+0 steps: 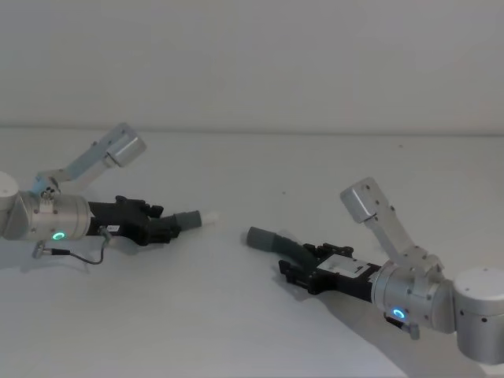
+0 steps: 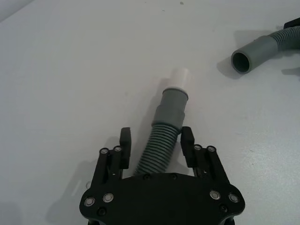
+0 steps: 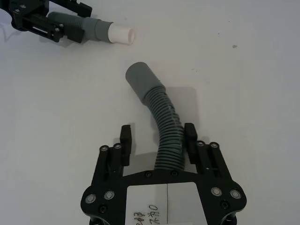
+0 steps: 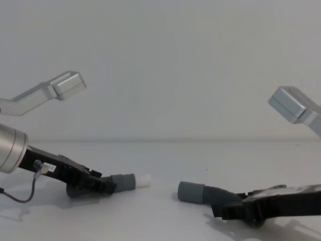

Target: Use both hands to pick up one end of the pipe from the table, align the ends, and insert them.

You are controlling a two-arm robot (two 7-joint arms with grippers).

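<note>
On the table point(image 1: 236, 315) the short hose piece point(image 1: 185, 220) lies inside the unclenched left gripper point(image 2: 156, 136) and the curved hose piece point(image 3: 164, 119) inside the unclenched right gripper point(image 3: 157, 133), spigot cuff point(image 2: 174, 103) and sleeve cuff point(image 3: 140, 79) well apart, so all 4 steps, grasping, lifting, aligning, inserting, seem left.

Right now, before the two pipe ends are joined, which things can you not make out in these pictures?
1. Back end of the short hose: hidden under the left claw, left wrist view.
2. Back end of the curved hose: hidden under the right claw, right wrist view.
3. Writing on the white label: cut off by the picture's edge and too small, right wrist view.
</note>
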